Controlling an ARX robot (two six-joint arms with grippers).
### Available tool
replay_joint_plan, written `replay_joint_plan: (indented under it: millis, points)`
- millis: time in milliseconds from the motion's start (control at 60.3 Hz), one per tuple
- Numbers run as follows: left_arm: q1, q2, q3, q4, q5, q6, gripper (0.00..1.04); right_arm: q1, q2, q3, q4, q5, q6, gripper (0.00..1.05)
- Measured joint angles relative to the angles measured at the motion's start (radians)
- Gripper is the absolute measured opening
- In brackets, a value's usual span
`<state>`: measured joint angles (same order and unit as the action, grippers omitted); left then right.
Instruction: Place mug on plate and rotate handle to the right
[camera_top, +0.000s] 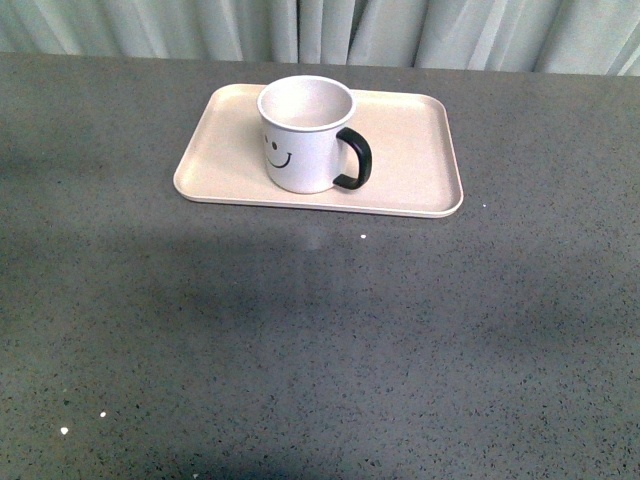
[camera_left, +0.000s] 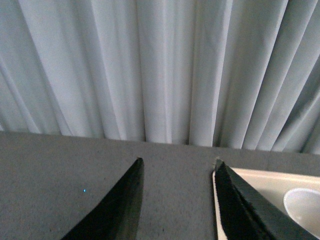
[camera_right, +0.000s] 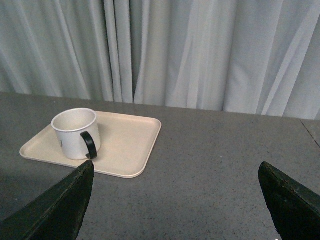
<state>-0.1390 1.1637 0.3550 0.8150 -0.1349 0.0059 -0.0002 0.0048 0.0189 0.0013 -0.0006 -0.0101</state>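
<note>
Grey speckled stone-look table (camera_top: 320, 350) runs back to a pale pleated curtain (camera_top: 400, 30). Toward 12 o'clock in the front view the plate (camera_top: 410, 170) lies flat on the table with its long side across the view. The mug (camera_top: 300, 130) stands upright on it, a little toward 9 o'clock of the plate's centre. The handle (camera_top: 355, 160) sticks out at about 3 to 4 o'clock, and the smiley face is turned toward about 7 o'clock.

The left gripper (camera_left: 178, 165) has its two dark fingers (camera_left: 125, 205) spread, with only bare table and curtain between them. It holds nothing. A corner of the plate (camera_left: 265, 180) and a slice of the mug's (camera_left: 305, 205) white rim show just past one finger, outside the gap.

The right gripper (camera_right: 176, 165) is spread wide and is also empty. The plate (camera_right: 130, 145) and the mug (camera_right: 75, 132) lie well ahead of it on the table, nearer the line of one finger (camera_right: 60, 210) than the other. Nothing touches them. From this wrist camera the handle (camera_right: 89, 145) faces roughly toward the lens.
</note>
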Motion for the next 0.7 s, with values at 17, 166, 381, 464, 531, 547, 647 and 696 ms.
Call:
replay_joint_plan:
  millis: [17,166,381,464,531,547,647,696]
  points:
    - [0.005,-0.007,-0.016,0.0,0.004,0.0,0.28,0.0,0.0,0.0,0.0,0.0,0.0,0.96]
    - [0.031,-0.082,-0.102,0.0,0.032,-0.001,0.03,0.0,0.0,0.0,0.0,0.0,0.0,0.96]
    - [0.065,-0.209,-0.191,-0.031,0.066,-0.004,0.01,0.0,0.0,0.0,0.0,0.0,0.0,0.96]
    - [0.119,-0.264,-0.224,-0.058,0.126,-0.004,0.01,0.0,0.0,0.0,0.0,0.0,0.0,0.95]
    - [0.135,-0.307,-0.241,-0.08,0.128,-0.004,0.01,0.0,0.0,0.0,0.0,0.0,0.0,0.96]
    - [0.135,-0.32,-0.245,-0.087,0.129,-0.004,0.01,0.0,0.0,0.0,0.0,0.001,0.0,0.96]
    - [0.135,-0.405,-0.277,-0.142,0.135,-0.004,0.01,0.0,0.0,0.0,0.0,0.001,0.0,0.96]
    - [0.135,-0.436,-0.286,-0.163,0.135,-0.004,0.01,0.0,0.0,0.0,0.0,0.0,0.0,0.96]
